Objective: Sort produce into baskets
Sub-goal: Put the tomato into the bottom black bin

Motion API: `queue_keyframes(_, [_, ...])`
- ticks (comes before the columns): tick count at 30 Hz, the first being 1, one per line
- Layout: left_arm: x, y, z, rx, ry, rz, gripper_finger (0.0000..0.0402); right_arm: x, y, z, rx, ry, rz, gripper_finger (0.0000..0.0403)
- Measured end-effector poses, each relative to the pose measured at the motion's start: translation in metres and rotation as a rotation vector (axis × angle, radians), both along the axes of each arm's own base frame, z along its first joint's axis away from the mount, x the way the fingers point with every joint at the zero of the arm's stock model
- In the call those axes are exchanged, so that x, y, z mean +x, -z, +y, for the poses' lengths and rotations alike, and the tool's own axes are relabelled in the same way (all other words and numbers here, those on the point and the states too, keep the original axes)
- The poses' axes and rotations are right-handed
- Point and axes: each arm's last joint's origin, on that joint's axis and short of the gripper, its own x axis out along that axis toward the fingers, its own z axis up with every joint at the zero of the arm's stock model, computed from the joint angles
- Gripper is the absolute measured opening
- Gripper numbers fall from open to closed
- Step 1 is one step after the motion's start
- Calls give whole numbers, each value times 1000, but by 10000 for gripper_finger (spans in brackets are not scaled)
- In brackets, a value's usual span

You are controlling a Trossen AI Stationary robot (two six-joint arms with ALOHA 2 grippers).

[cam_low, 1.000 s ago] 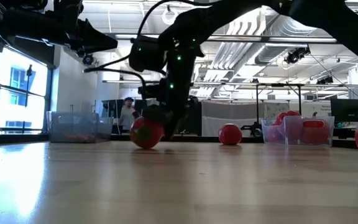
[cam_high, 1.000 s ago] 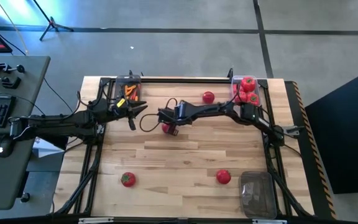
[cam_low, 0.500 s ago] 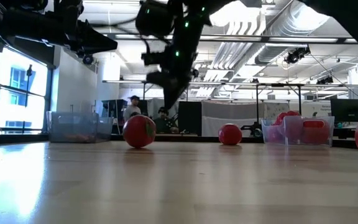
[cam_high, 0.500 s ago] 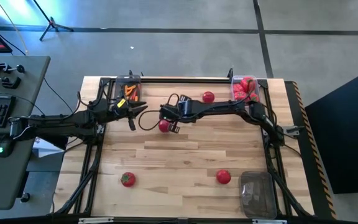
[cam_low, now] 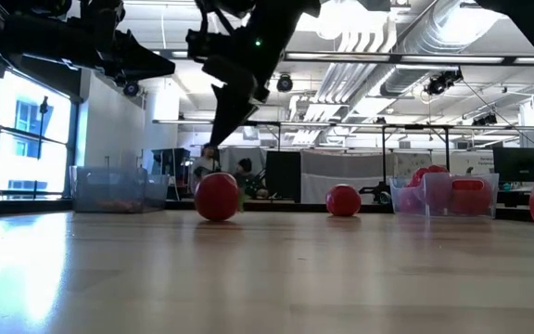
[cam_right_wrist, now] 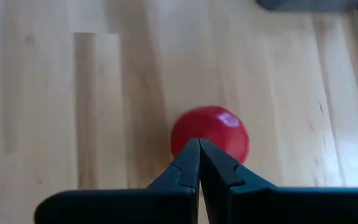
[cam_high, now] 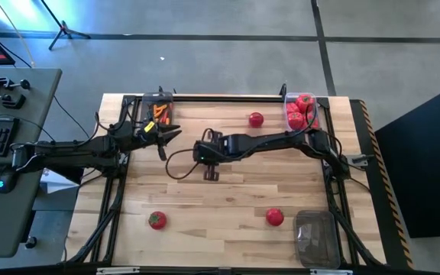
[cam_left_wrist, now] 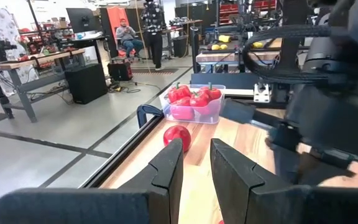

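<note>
A red tomato rests on the wooden table near its middle. My right gripper hangs shut a little above it, touching nothing. Its wrist view shows the tomato just past the shut fingertips. From above, the right hand hides this tomato. My left gripper waits level at the far left, open and holding nothing. A tub with orange pieces stands far left. A tub of red produce stands far right, and a third tub near right.
Loose tomatoes lie at the far middle, near left and near right. A black frame runs along the table's far edge and sides. Bare wood lies in the middle near my right gripper.
My right gripper has risen from table level beside the tomato to above it, has come a little toward the near edge and has rolled, staying shut. The tomato stays on the table.
</note>
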Motion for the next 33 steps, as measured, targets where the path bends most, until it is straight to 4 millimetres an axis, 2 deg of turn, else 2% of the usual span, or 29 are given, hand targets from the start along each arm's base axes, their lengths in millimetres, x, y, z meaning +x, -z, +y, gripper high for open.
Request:
queue_keyframes(6, [0, 0, 0, 0, 4, 0, 66, 3, 5, 2, 20, -112, 17, 3])
queue_keyframes(9, [0, 0, 0, 0, 4, -2, 66, 4, 5, 2, -15, -147, 20, 23])
queue_keyframes(12, [0, 0, 0, -9, 3, -6, 66, 4, 4, 3, 6, -112, 5, 72])
queue_keyframes(15, [0, 0, 0, -14, 3, -8, 66, 6, 6, 2, 41, -16, -33, 145])
queue_keyframes(19, [0, 0, 0, -14, 2, -8, 66, 9, 12, -4, -2, 152, -73, 252])
queue_keyframes(23, [0, 0, 0, -13, 2, -8, 66, 13, 19, -14, 10, 180, -77, 329])
queue_keyframes(27, [0, 0, 0, -14, 2, -6, 66, 16, 32, -23, 21, 97, -29, 365])
queue_keyframes(33, [0, 0, 0, -13, 3, 0, 66, 18, 47, -32, -25, 86, 16, 371])
